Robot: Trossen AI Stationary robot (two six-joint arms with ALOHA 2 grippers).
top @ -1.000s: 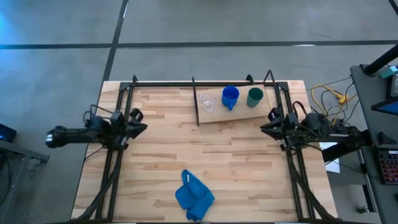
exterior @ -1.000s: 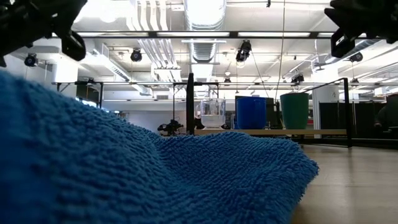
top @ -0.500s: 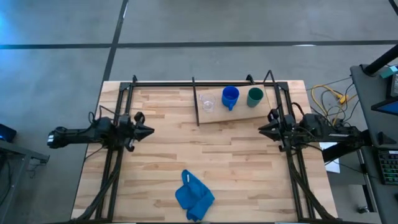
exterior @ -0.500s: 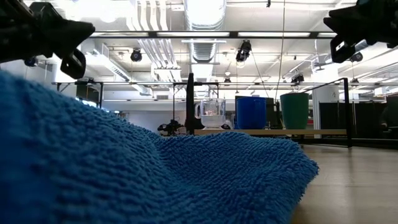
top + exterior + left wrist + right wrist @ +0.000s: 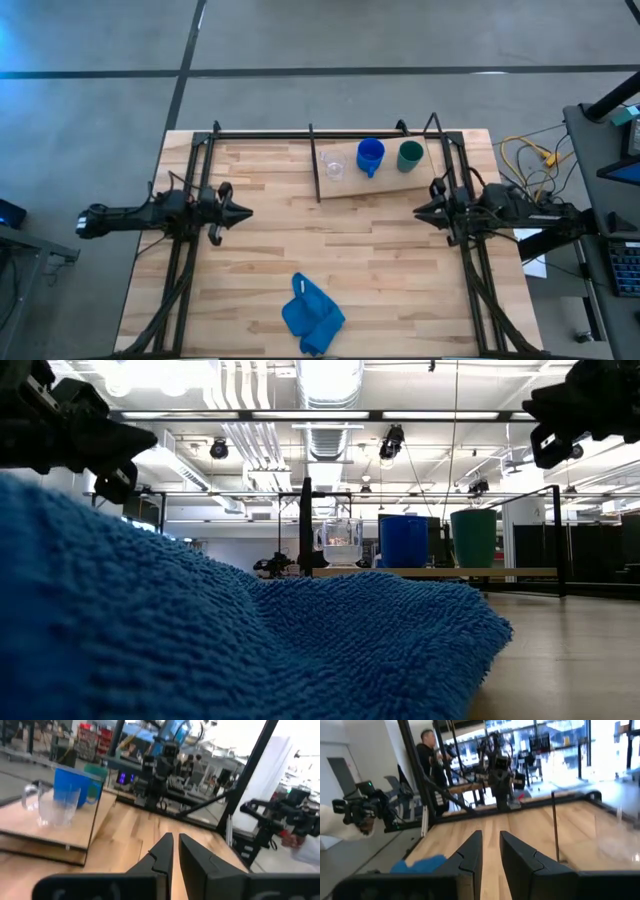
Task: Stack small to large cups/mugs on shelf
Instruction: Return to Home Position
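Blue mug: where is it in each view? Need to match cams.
High view: blue mug on the shelf, middle of three.
Low view: right of centre, between clear cup and green cup.
Left wrist view: behind the clear cup.
Right wrist view: not in it.
Shared landmark: the clear cup beside it.

Your plank worktop [image 5: 400,260] carries two items directly: the pale shelf [image 5: 385,185] at its far edge, right of centre, and a crumpled blue cloth [image 5: 312,316] near the front edge. On the shelf, upright in a row and apart from left to right: clear cup [image 5: 333,166], blue mug [image 5: 369,156], green cup [image 5: 409,155].
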